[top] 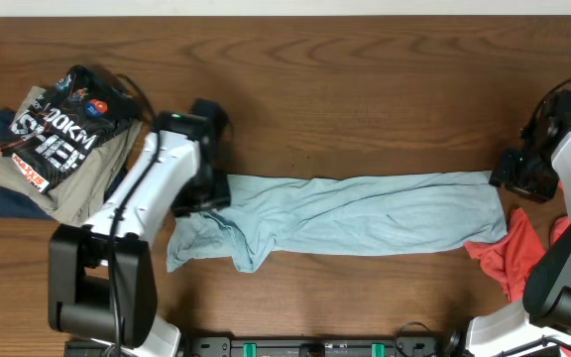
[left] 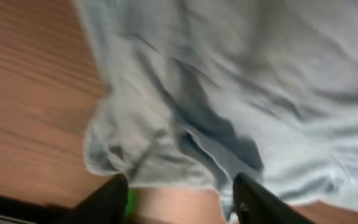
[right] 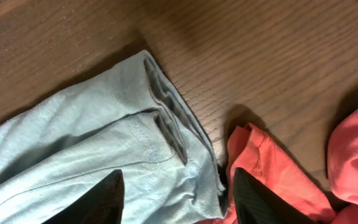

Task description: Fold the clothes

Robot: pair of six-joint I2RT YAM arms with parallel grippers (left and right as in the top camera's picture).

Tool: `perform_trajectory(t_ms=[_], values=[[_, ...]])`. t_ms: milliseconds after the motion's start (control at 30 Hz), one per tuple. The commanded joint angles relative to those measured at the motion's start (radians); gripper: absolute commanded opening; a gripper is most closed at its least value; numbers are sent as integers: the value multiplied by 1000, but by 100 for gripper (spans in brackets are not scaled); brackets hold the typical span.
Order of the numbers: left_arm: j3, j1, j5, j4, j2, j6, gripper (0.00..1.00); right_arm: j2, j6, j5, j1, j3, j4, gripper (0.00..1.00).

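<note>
T-shirt [top: 345,213], pale blue: lies as a long band across mid-table, 9 to 3 o'clock. Left claw [left: 179,186] and right claw [right: 176,180]: spread at either end, pinching nothing. Lengthwise fold seemingly done; next calls for pinching one end and carrying it across.

the whole surface [top: 365,109] was viewed straight down from overhead, from afar. the wrist views were aimed downward at close range, one at each end of the pale blue t-shirt [top: 365,213], which was shared by all three.
</note>
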Motion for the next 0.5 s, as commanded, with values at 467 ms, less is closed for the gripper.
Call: perform_trajectory(t_ms=[467], values=[[-149, 13, 130, 100, 6, -41, 60, -6, -63, -1, -6, -8, -1, 63]])
